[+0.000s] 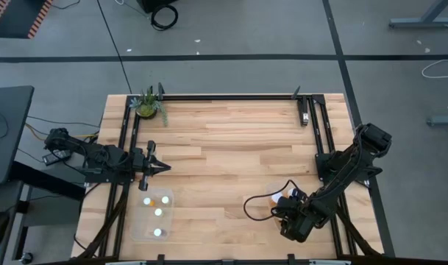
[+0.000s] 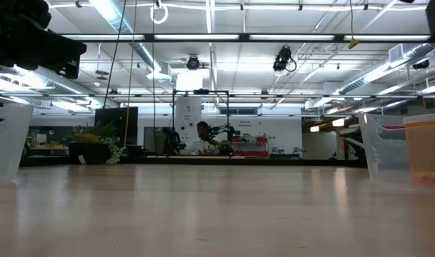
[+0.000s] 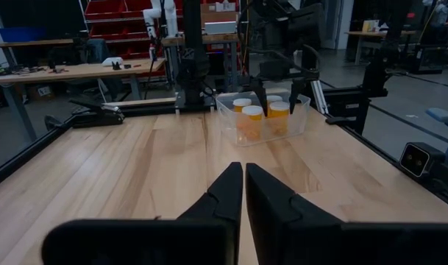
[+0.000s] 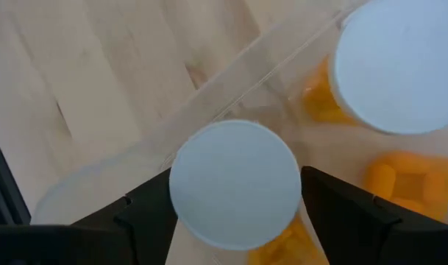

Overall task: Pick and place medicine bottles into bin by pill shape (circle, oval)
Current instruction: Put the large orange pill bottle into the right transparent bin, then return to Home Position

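The wooden surface (image 1: 231, 147) carries two clear bins and no loose bottles, so the sorting looks nearly finished. The left bin (image 1: 151, 234) holds four white-capped medicine bottles (image 1: 158, 212). The right bin (image 3: 301, 121), under the right arm, holds at least four. The right claw (image 4: 235, 195) hangs over that bin, fingers spread either side of one bottle's cap (image 4: 235, 184), apparently just releasing it. The left claw (image 1: 156, 168) waits above the table just behind the left bin, fingers pressed together and empty. The potted plant (image 1: 148, 105) sits at a far corner.

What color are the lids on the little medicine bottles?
White. The medicine bottles have round white lids, clearest in the right wrist view.
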